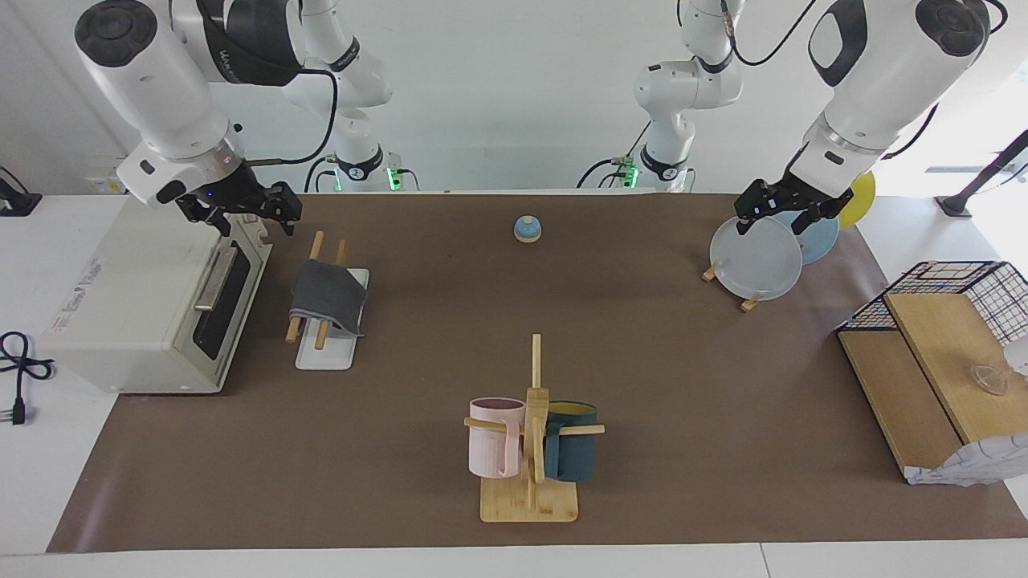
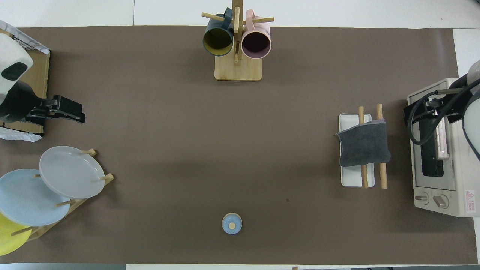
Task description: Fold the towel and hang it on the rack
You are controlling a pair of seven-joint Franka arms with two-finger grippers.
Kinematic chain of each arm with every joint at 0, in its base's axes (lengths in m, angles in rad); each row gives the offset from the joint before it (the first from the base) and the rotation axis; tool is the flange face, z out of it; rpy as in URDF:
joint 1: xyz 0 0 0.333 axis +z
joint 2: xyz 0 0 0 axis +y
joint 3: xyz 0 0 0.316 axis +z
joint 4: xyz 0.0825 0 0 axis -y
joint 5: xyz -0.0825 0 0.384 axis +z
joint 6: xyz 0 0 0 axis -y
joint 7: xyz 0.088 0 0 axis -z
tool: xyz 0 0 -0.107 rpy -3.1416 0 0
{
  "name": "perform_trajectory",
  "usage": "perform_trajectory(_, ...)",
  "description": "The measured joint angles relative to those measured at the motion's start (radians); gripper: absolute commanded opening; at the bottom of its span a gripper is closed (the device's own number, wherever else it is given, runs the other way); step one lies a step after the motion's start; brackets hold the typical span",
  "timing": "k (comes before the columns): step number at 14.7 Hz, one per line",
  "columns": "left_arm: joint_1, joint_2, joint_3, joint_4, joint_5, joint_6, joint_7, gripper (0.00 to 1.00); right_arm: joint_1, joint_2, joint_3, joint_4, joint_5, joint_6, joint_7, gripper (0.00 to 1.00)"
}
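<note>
The towel [image 1: 328,297] [image 2: 363,144] hangs draped over the two wooden rods of the rack [image 1: 324,354] [image 2: 351,180], dark grey face up, with a thin purple edge showing. The rack stands beside the toaster oven at the right arm's end of the table. My right gripper [image 1: 250,218] [image 2: 414,112] hovers open and holding nothing over the oven's front edge, just off the rack's end farther from the robots. My left gripper [image 1: 775,223] [image 2: 71,114] hangs open and holding nothing beside the plates at the left arm's end, where the arm waits.
A toaster oven [image 1: 144,305] [image 2: 438,150] stands beside the rack. A mug tree [image 1: 532,433] [image 2: 237,45] with a pink and a blue cup stands mid-table, far from the robots. A plate stand with plates [image 1: 756,258] [image 2: 71,172], a small blue bell [image 1: 527,229] and a wire basket [image 1: 956,293] are also on the table.
</note>
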Motion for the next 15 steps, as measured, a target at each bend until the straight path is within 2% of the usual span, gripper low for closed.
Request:
perform_trajectory(5,0.0,0.0,0.0,0.0,0.0,0.0,0.0,1.0,-0.002,-0.01,-0.003,-0.008,0.0,0.063,0.001,1.0)
perform_trajectory(15,0.0,0.0,0.0,0.0,0.0,0.0,0.0,1.0,-0.003,-0.014,-0.003,-0.005,0.0,0.079,0.001,1.0)
